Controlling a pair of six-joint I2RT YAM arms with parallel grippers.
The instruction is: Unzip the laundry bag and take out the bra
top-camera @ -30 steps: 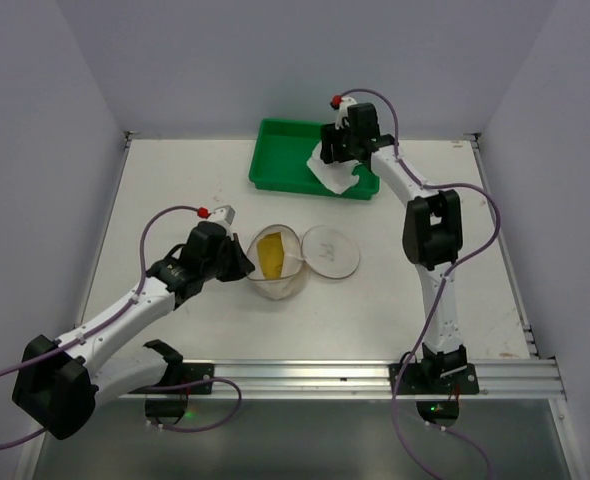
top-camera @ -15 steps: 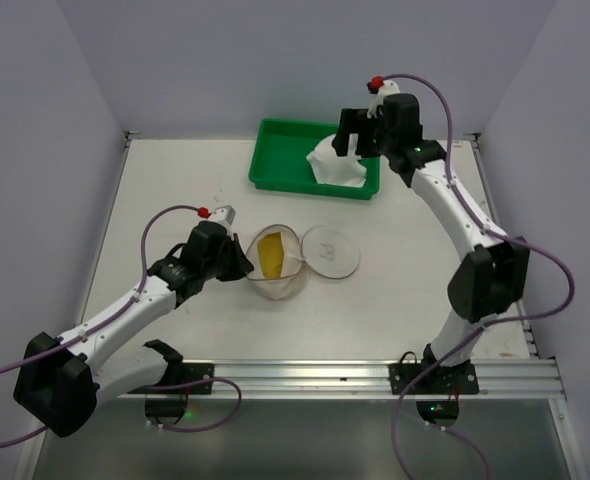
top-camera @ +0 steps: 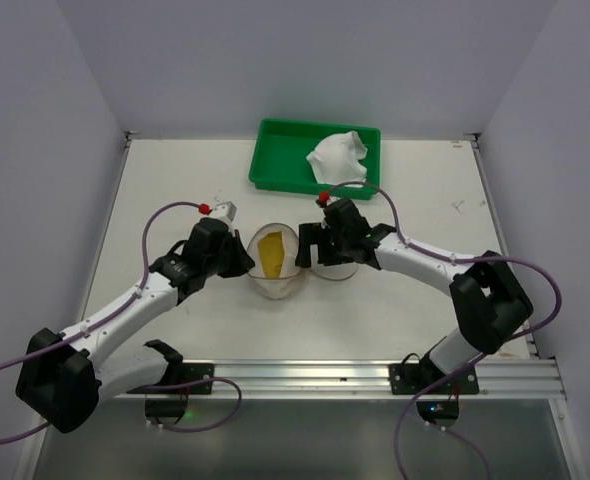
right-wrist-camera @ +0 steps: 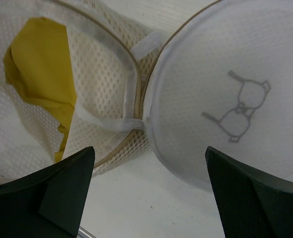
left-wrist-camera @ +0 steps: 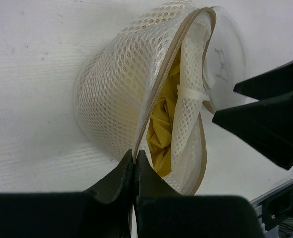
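The laundry bag (top-camera: pixel 275 265) lies unzipped mid-table, a cream mesh pouch (left-wrist-camera: pixel 116 84) with its round lid (right-wrist-camera: pixel 226 99) flipped to the right. Yellow fabric (left-wrist-camera: pixel 164 124) shows inside the bag (right-wrist-camera: pixel 107 79). My left gripper (left-wrist-camera: pixel 135 154) is shut on the bag's zipper edge at its left side (top-camera: pixel 245 262). My right gripper (right-wrist-camera: pixel 149 148) hangs open just above the seam between pouch and lid (top-camera: pixel 313 248), holding nothing. A crumpled white garment (top-camera: pixel 339 155), which looks like the bra, lies in the green tray.
The green tray (top-camera: pixel 275 172) stands at the back of the table, beyond the bag. My right gripper's black fingers (left-wrist-camera: pixel 265 124) reach in from the right of the left wrist view. A metal rail (top-camera: pixel 375 375) runs along the near edge.
My right gripper opened over the tray, left the white garment there, and swung down to the bag with jaws wide. The left gripper and the bag have not moved.
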